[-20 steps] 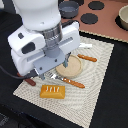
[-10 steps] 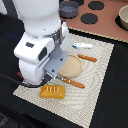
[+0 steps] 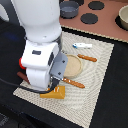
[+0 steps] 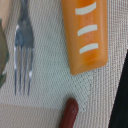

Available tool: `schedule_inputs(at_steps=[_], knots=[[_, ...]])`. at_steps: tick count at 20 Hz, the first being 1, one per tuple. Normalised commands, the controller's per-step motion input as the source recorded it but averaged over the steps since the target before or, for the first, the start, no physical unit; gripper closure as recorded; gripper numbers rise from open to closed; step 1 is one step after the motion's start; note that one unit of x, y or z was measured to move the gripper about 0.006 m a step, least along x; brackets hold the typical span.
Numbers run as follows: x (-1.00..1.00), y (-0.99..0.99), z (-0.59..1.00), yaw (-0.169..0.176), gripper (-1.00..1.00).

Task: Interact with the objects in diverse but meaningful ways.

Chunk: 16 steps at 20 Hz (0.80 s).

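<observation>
Wrist view: loaf [image 4: 85, 34] lies on the mat [image 4: 45, 85] right of the fork [image 4: 21, 47] and above the sausage [image 4: 68, 114]. Gripper is open.

Arm body [image 3: 42, 55] sat low over the placemat's [image 3: 100, 75] corner on the exterior view's left, blocking access to the bread loaf [image 3: 56, 92] under it. In the wrist view the loaf [image 4: 85, 32], fork [image 4: 22, 47] and sausage [image 4: 67, 114] lay apart, with bare mat strips between them. Wooden plate [image 3: 73, 64] filled the mat's middle, a wood-handled utensil [image 3: 73, 83] just beside it. Mat was open toward the exterior view's right edge. Pot [image 3: 69, 8] stood well apart on the stovetop [image 3: 107, 22].
</observation>
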Motion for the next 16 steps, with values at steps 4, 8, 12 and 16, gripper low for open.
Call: schedule_inputs(at_steps=[4,8,12,16], knots=[[0.63,-0.36,0.0,0.039,-1.0],[0.38,-0.33,-0.03,0.105,-1.0],[0.2,-0.32,-0.01,0.174,-1.0],[0.09,-0.37,0.0,0.1,-1.0]])
